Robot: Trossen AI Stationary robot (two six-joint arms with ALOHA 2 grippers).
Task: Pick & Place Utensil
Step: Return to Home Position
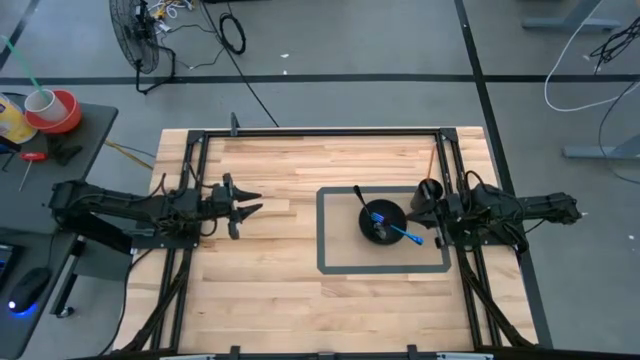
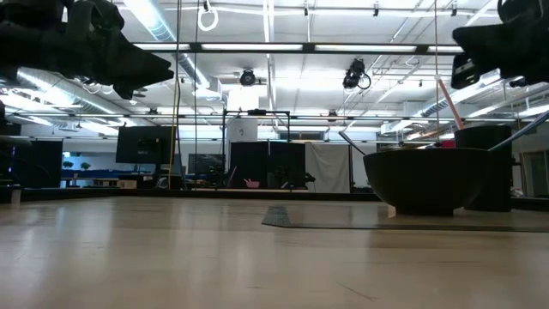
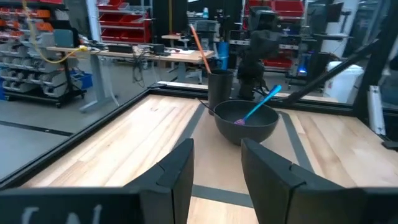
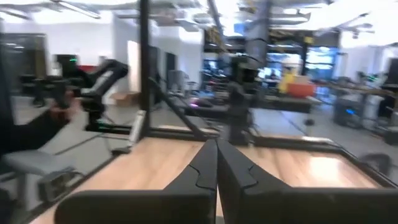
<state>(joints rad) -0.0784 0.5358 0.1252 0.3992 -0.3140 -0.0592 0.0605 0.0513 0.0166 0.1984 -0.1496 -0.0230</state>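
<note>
A black bowl (image 1: 383, 222) stands on the table inside a grey taped rectangle (image 1: 322, 232). A blue utensil (image 1: 406, 236) leans on the bowl's rim with its head inside, and a black utensil (image 1: 362, 197) leans there too. A black cup (image 1: 430, 190) holding an orange stick (image 1: 432, 160) stands behind the bowl. My left gripper (image 1: 248, 206) is open and empty at the table's left, raised, pointing at the bowl (image 3: 245, 121). My right gripper (image 1: 413, 211) is shut and empty, raised beside the bowl's right rim; its shut fingers show in the right wrist view (image 4: 216, 158).
Bare wood lies between my left gripper and the taped rectangle. The low view shows the bowl (image 2: 425, 180) and the cup (image 2: 485, 176) at the right, with both grippers well above the table. Black frame rails (image 1: 320, 131) run along the table's edges.
</note>
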